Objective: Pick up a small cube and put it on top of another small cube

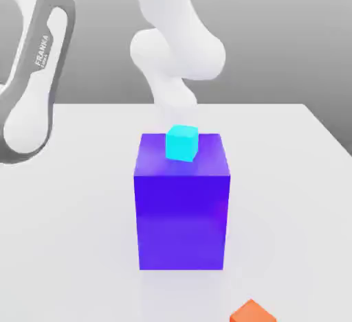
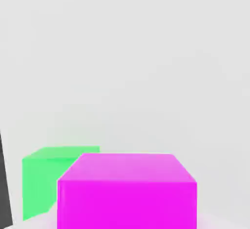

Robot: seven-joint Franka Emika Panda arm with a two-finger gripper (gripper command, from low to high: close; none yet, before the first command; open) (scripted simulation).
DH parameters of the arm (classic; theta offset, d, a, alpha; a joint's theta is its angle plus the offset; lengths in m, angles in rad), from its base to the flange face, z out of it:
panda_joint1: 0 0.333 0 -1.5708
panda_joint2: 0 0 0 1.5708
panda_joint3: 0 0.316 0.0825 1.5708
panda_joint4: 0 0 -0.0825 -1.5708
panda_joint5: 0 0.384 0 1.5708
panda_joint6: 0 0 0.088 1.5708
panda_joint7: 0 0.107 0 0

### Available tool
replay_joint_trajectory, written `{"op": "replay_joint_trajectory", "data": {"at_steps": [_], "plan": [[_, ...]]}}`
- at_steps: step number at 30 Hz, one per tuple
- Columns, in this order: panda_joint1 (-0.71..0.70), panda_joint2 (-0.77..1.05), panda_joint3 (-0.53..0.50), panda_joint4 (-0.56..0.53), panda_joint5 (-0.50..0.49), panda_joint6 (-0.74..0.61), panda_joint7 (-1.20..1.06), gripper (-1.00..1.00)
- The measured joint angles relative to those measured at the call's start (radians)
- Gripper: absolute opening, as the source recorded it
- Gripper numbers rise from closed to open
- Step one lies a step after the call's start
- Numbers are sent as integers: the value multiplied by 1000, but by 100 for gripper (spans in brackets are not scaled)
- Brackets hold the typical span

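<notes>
**Pincer open, magenta cube close before the hand camera**

Exterior view, nearest first. At the bottom edge, right of centre: orange cube [image 1: 253,312], cut off by the frame, lying on the white table [image 1: 69,211]. Well apart from it, in the middle of the frame: tall blue block [image 1: 181,211], upright, front face square to the camera. On the block's top face, about centred between its sides: small cyan cube [image 1: 182,142], seemingly resting there and slightly turned. Behind the block, coming down from the top centre of the frame: white arm [image 1: 177,46], bent at a rounded joint, with its lower end dropping out of sight behind the cyan cube and the block. On the exterior view's left, upper left to mid left: a grey-and-white arm link [image 1: 38,73] with FRANKA lettering, slanting down toward the table. Beyond the table's far edge: plain grey backdrop.

Hand view, nearest first. Closest to the camera: magenta cube [image 2: 127,194], upright on the pale table, one face turned square to the lens. Just behind and beside it, partly covered by it: green cube [image 2: 41,179], of about the same size; touching or apart, cannot tell. Past both: bare table surface.

Pincer: open. Whether anything sits between the fingers, cannot tell.
</notes>
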Motion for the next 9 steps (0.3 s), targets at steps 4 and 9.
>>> {"op": "replay_joint_trajectory", "data": {"at_steps": [4,9], "plan": [[4,118,11,38,11,80,0,100],[4,118,11,38,11,80,0,100]]}}
